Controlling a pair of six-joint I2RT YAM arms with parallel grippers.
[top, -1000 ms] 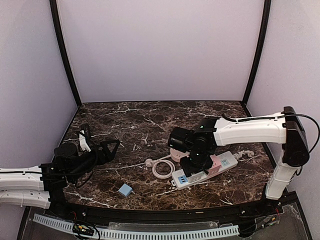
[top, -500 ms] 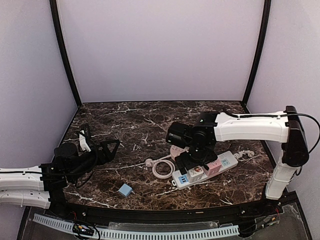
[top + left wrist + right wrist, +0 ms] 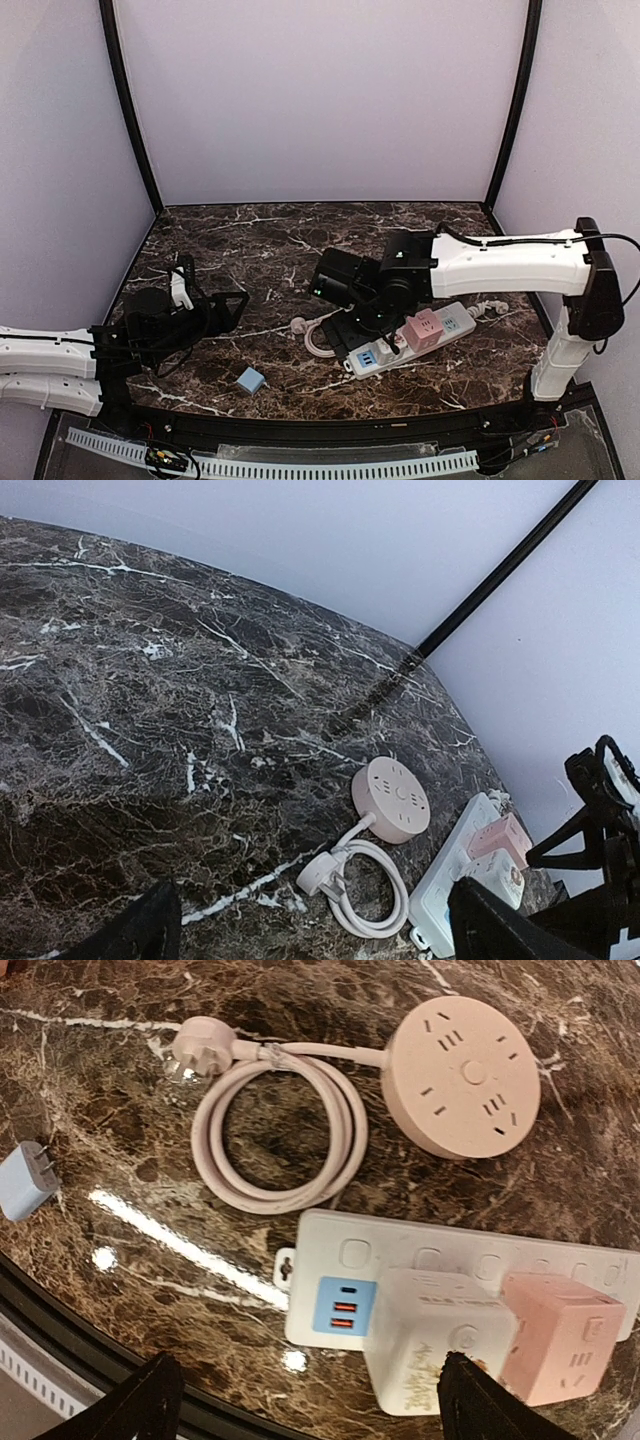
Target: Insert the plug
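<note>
A white power strip (image 3: 400, 1260) with a blue USB panel lies at the front right. A white cube adapter (image 3: 440, 1345) and a pink cube adapter (image 3: 560, 1335) sit in it side by side. Beside it lies a round pink socket hub (image 3: 460, 1075), its cord coiled and its plug (image 3: 185, 1055) loose on the marble. My right gripper (image 3: 310, 1410) hovers open above the strip's USB end (image 3: 362, 358), holding nothing. My left gripper (image 3: 228, 310) is open and empty at the left, facing the hub (image 3: 392, 798) and plug (image 3: 315, 875) from a distance.
A small blue two-prong charger (image 3: 251, 380) lies near the front edge, left of the strip, and shows in the right wrist view (image 3: 25, 1180). Lilac walls with black corner posts (image 3: 130, 110) close in the dark marble table (image 3: 280, 240).
My right gripper opened and drew up and left off the white cube adapter, which stays in the strip. My left arm shifted slightly right.
</note>
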